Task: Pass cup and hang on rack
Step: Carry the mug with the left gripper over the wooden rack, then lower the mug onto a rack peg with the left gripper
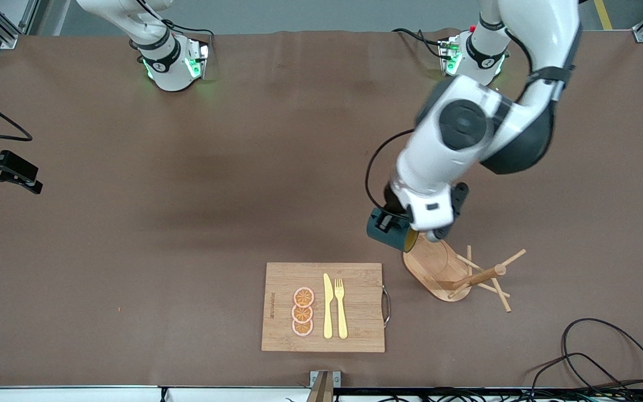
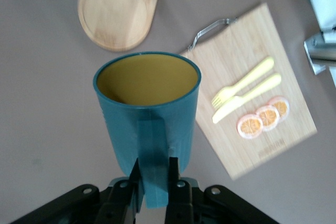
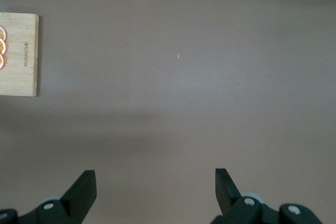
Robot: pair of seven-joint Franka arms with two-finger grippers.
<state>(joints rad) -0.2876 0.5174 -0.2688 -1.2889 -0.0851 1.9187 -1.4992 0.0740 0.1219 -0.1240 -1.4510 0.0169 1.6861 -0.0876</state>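
Observation:
My left gripper (image 1: 406,226) is shut on the side handle of the dark teal cup (image 1: 384,233) and holds it tipped on its side in the air, over the table at the edge of the rack's base. The cup's yellow mouth points toward the rack (image 1: 480,276), a light wooden mug tree with an oval base (image 1: 433,268), a post and thin pegs. In the left wrist view the fingers (image 2: 174,179) clamp the handle of the cup (image 2: 147,108), and the rack's base (image 2: 118,9) lies past it. My right gripper (image 1: 27,177) waits open and empty at the right arm's end of the table (image 3: 155,177).
A bamboo cutting board (image 1: 324,307) with a yellow knife (image 1: 327,307), a fork (image 1: 341,307) and orange slices (image 1: 302,311) lies beside the rack, near the front edge. It also shows in the wrist views (image 2: 252,103) (image 3: 18,56). Black cables (image 1: 595,357) lie at the front corner.

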